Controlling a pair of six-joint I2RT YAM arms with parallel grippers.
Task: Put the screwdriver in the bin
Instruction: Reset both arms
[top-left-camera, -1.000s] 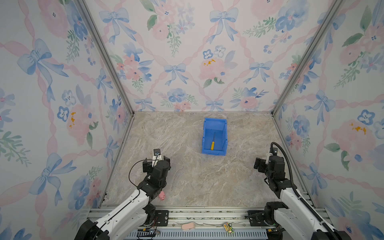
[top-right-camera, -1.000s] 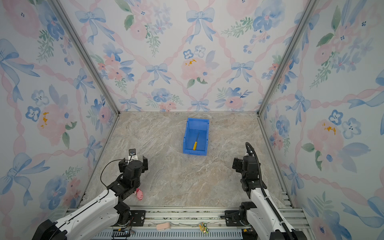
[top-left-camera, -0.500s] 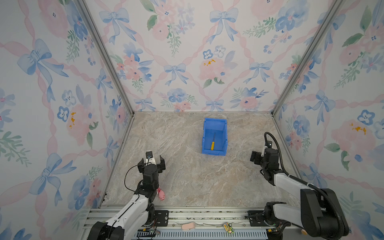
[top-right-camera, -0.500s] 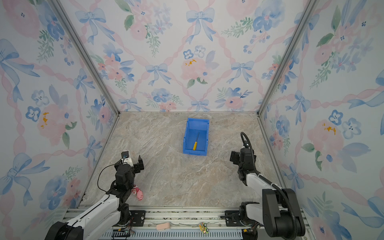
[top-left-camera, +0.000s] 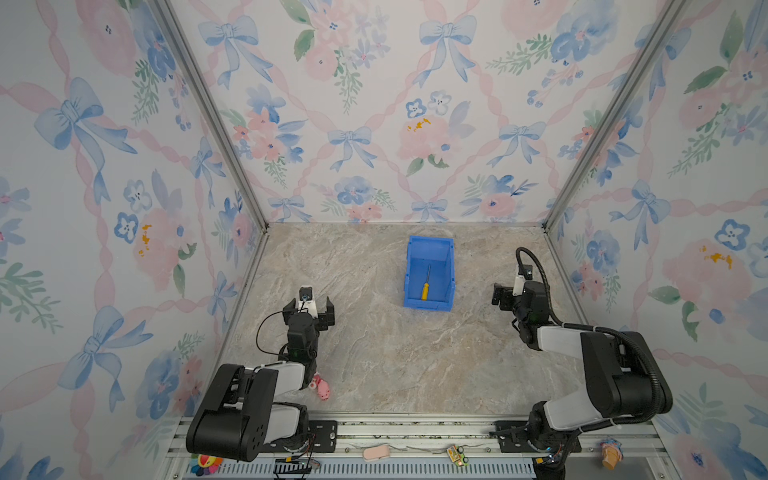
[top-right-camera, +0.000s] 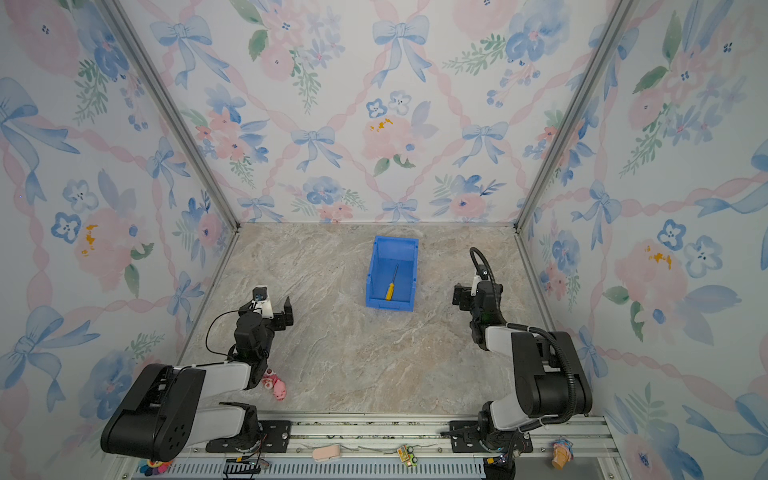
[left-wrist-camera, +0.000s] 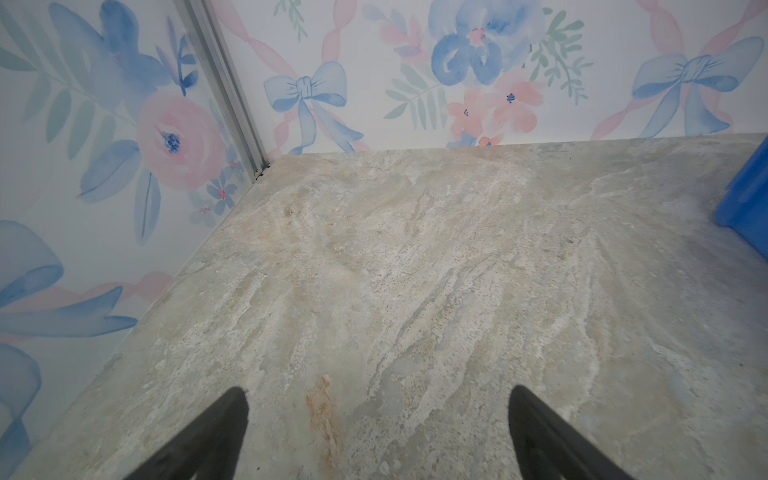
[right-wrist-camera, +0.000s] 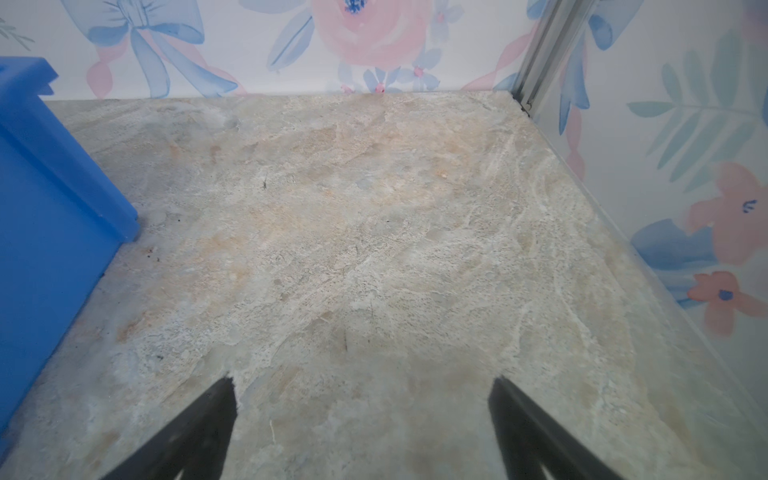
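Yellow-handled, the screwdriver (top-left-camera: 425, 283) is seen lying flat inside the blue bin (top-left-camera: 428, 306), shaft pointed at the back wall, handle by the low lip. The left gripper (left-wrist-camera: 378, 395) and right gripper (right-wrist-camera: 362, 382) are held spread and empty, the right one nearer the bin. No further grasp is judged needed.

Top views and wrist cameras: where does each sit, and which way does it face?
Top views: high at the front, looking down at bin, screwdriver, left arm, right arm.
Left wrist: behind the open left gripper, facing the back-left corner; fingertips show.
Right wrist: behind the open right gripper, facing the back-right corner; fingertips show.
Shared: every view catches the bin.
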